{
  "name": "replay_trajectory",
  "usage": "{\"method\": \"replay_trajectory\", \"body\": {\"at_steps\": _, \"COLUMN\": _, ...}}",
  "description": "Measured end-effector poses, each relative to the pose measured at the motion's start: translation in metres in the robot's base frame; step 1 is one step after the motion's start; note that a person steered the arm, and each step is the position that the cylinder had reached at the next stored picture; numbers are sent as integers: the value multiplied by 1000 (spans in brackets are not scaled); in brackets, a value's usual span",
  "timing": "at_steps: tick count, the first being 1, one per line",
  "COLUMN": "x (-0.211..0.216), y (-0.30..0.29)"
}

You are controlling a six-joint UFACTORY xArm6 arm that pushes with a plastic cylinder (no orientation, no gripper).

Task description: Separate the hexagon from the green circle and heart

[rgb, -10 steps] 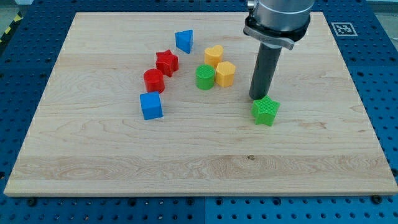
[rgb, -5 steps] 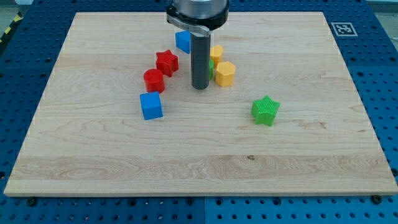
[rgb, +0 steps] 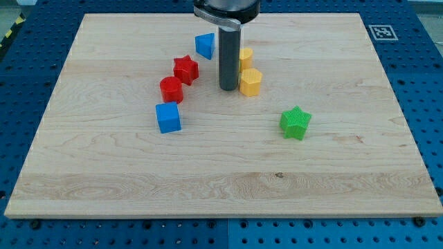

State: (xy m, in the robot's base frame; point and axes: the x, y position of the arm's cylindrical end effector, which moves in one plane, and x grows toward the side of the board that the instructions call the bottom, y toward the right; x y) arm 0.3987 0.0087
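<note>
The yellow hexagon [rgb: 250,81] sits on the wooden board just right of my rod. The yellow heart [rgb: 244,57] lies right behind the hexagon, partly covered by the rod. The green circle is hidden behind the rod. My tip [rgb: 228,88] rests on the board at the hexagon's left side, close to or touching it.
A blue triangle [rgb: 204,45], a red star [rgb: 185,69], a red circle [rgb: 171,90] and a blue cube [rgb: 168,117] lie left of the rod. A green star [rgb: 295,122] lies at the lower right. The board [rgb: 104,180] fills most of the view.
My rod swept from beside the green star leftward to the green circle, then edged slightly right and toward the view's top, now covering the green circle.
</note>
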Motion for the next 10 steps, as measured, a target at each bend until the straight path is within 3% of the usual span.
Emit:
{"method": "replay_trajectory", "body": {"at_steps": 6, "x": -12, "y": 42}}
{"method": "replay_trajectory", "body": {"at_steps": 8, "x": -33, "y": 55}}
{"method": "replay_trajectory", "body": {"at_steps": 9, "x": -34, "y": 95}}
{"method": "replay_trajectory", "body": {"at_steps": 10, "x": -74, "y": 110}}
